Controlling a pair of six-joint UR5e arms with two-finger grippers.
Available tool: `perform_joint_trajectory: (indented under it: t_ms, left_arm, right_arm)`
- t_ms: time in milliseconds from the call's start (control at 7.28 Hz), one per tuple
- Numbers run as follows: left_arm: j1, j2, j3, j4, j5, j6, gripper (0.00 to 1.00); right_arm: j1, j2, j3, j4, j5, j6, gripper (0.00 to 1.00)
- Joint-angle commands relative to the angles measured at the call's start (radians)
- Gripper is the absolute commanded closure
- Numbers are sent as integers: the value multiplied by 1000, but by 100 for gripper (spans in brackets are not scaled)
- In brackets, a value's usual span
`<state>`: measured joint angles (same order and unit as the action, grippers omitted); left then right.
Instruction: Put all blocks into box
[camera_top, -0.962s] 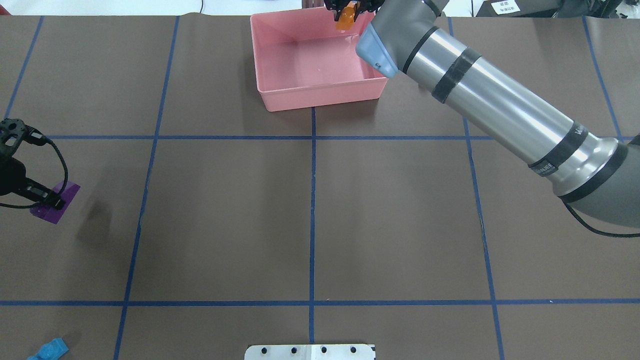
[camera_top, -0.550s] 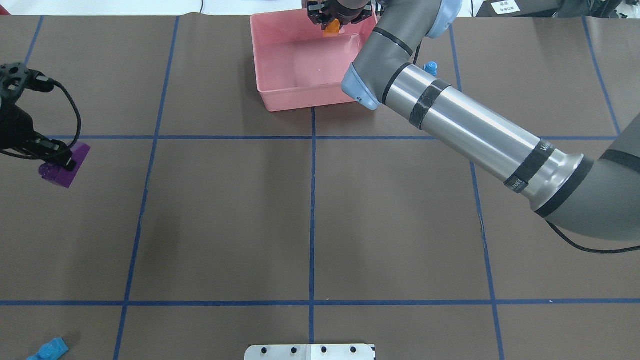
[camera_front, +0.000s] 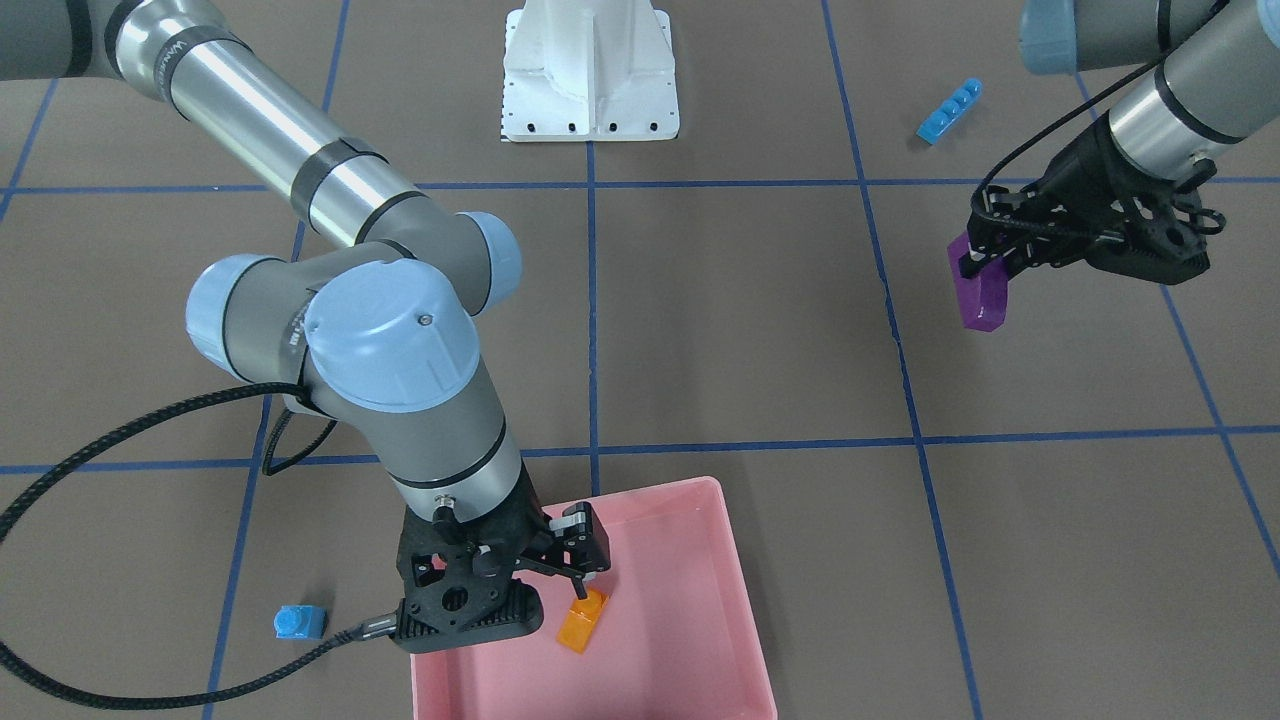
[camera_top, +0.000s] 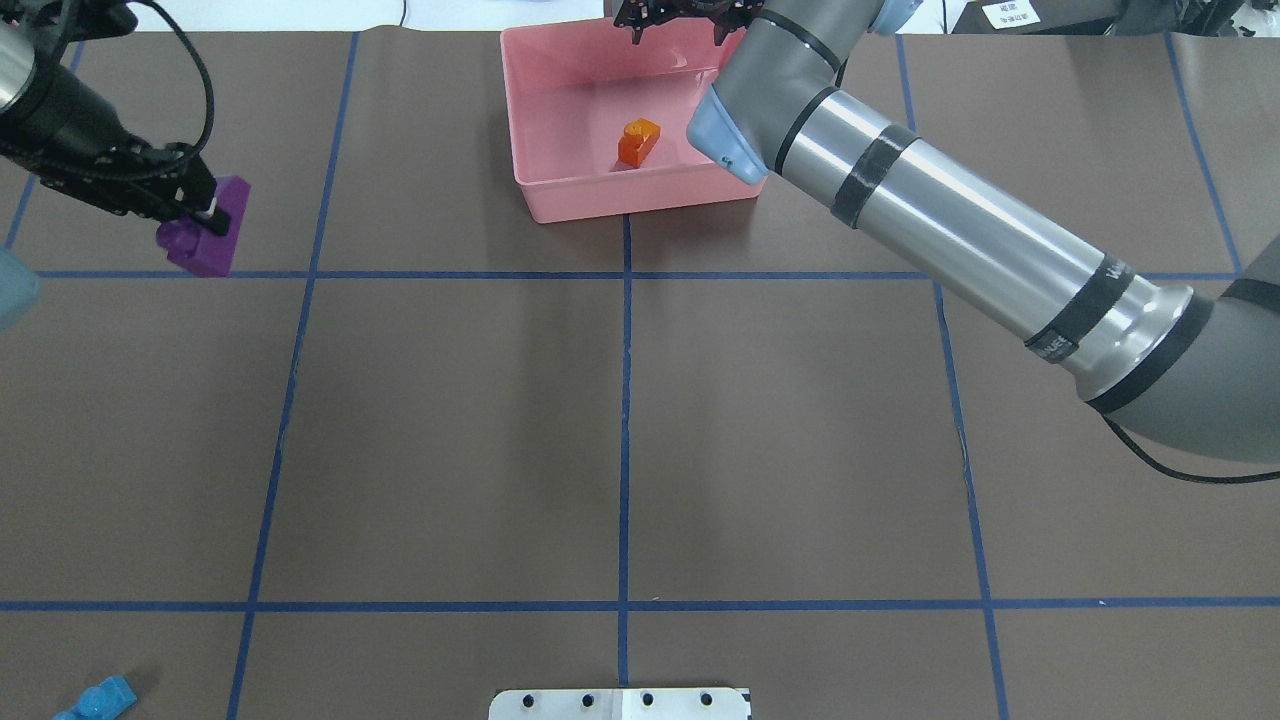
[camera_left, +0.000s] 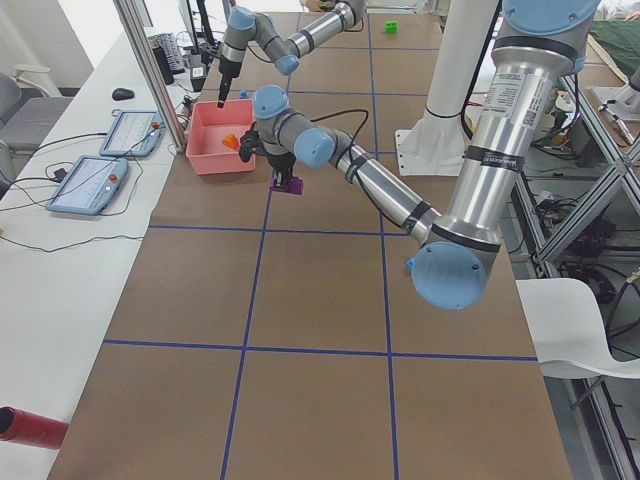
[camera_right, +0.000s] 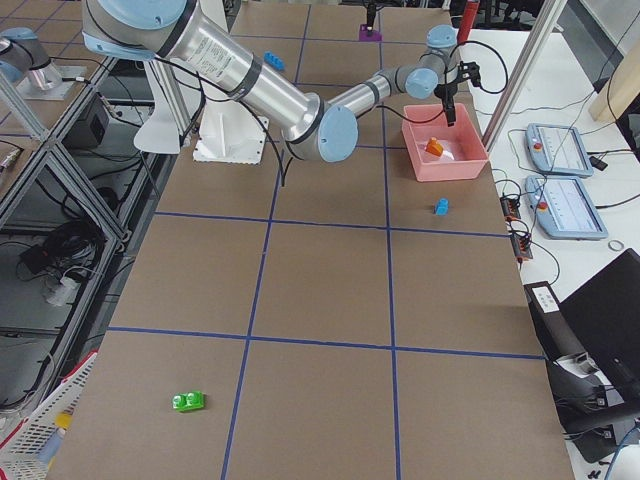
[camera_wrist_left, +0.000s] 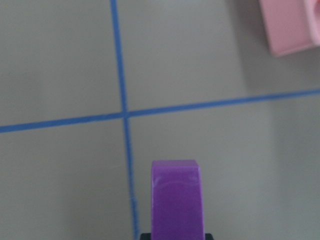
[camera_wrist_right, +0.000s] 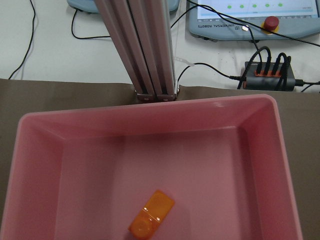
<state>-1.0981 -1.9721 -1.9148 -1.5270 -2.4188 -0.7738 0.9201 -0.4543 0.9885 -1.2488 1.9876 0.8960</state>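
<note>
The orange block (camera_top: 640, 141) lies loose on the floor of the pink box (camera_top: 640, 205), also in the right wrist view (camera_wrist_right: 151, 214). My right gripper (camera_top: 675, 15) hangs open and empty above the box's far side (camera_front: 545, 570). My left gripper (camera_top: 205, 215) is shut on the long purple block (camera_top: 200, 245) (camera_front: 980, 295) and holds it above the table, left of the box. The long blue block (camera_top: 98, 697) lies at the near left corner. The small blue block (camera_front: 300, 622) lies beside the box, hidden by my right arm in the overhead view. The green block (camera_right: 188, 402) lies far off on my right side.
The white robot base (camera_top: 620, 703) sits at the table's near edge. An aluminium post (camera_wrist_right: 145, 50) and control tablets (camera_wrist_right: 250, 15) stand just beyond the box. My right arm (camera_top: 950, 240) spans the table's right half.
My right gripper has opened and the orange block has dropped into the box. My left gripper has carried the purple block farther from the robot and rightward.
</note>
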Motion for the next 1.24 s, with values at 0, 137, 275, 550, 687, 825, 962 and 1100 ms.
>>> perform_joint_trajectory:
  t_ms: [0, 137, 275, 550, 687, 825, 962, 1100]
  left_arm:
    - [24, -265, 168, -30, 9, -236, 100]
    - [49, -339, 262, -110, 35, -319, 100]
    - [79, -384, 366, -278, 108, -441, 100]
    - [142, -506, 604, -519, 283, -599, 100]
    - [174, -596, 726, -545, 394, -622, 100]
    - [196, -667, 864, -608, 481, -633, 100]
    - [210, -686, 948, -678, 510, -637, 100]
    - [222, -701, 989, -691, 559, -636, 100]
  right_arm:
    - [71, -77, 175, -310, 76, -275, 1]
    - [98, -137, 203, -343, 77, -372, 1]
    - [114, -215, 229, -340, 70, -443, 0]
    - [141, -309, 236, -328, 57, -605, 0]
    - [135, -329, 234, -324, 39, -617, 1]
    - [123, -346, 223, -266, 36, -608, 0]
    - [111, -351, 172, -173, 28, -586, 1]
    - [100, -342, 103, -64, 25, -553, 1]
